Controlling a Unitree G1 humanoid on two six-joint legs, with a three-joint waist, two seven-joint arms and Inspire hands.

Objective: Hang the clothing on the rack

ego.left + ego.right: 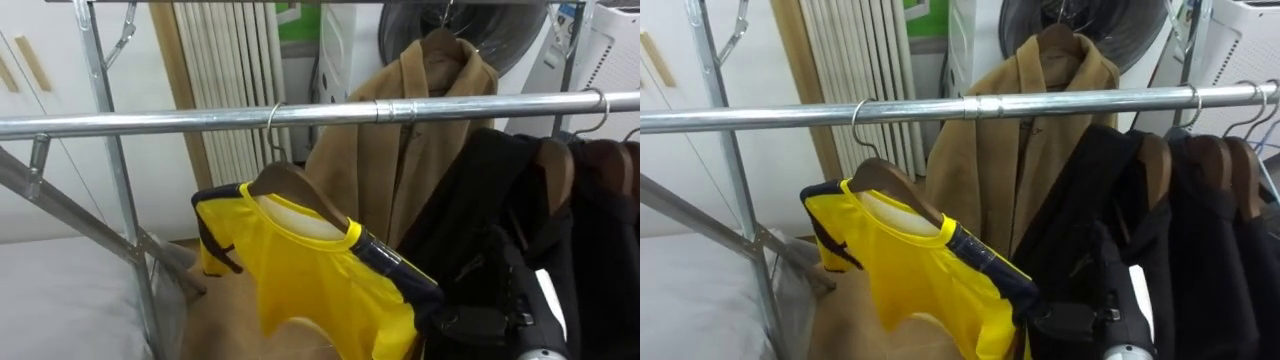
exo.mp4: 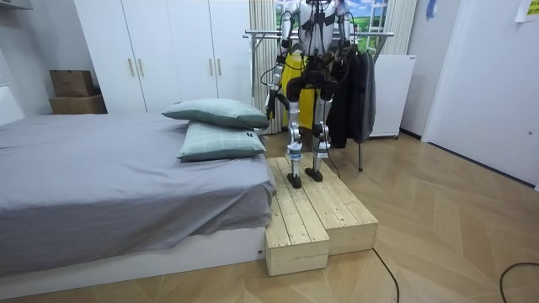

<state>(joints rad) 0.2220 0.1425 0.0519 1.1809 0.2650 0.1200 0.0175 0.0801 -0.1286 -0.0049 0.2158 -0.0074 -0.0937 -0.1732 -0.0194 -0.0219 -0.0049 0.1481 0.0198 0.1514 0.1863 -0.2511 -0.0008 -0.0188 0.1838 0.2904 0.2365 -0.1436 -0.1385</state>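
- A round, shiny silver metal rail [image 1: 180, 120] runs across both eye views. On it hangs a glossy yellow jersey with dark-blue trim [image 1: 310, 280]. The jersey sits on a curved brown wooden hanger [image 1: 292, 187], whose thin wire hook loops over the rail.
- Below the rail, at the jersey's dark sleeve edge, is the robot's black right hand [image 1: 475, 325]. I cannot tell whether its fingers grip the cloth.
- Behind the rail hangs a matt tan coat [image 1: 420, 130]. Under the rail, right of the jersey, are black garments [image 1: 470, 200] on wooden hangers.
- The room view adds the setting: the robot stands facing the rail on a pale plank platform [image 2: 324, 215]. The platform is beside a grey-sheeted bed [image 2: 101, 177] with two soft teal pillows [image 2: 215, 112].
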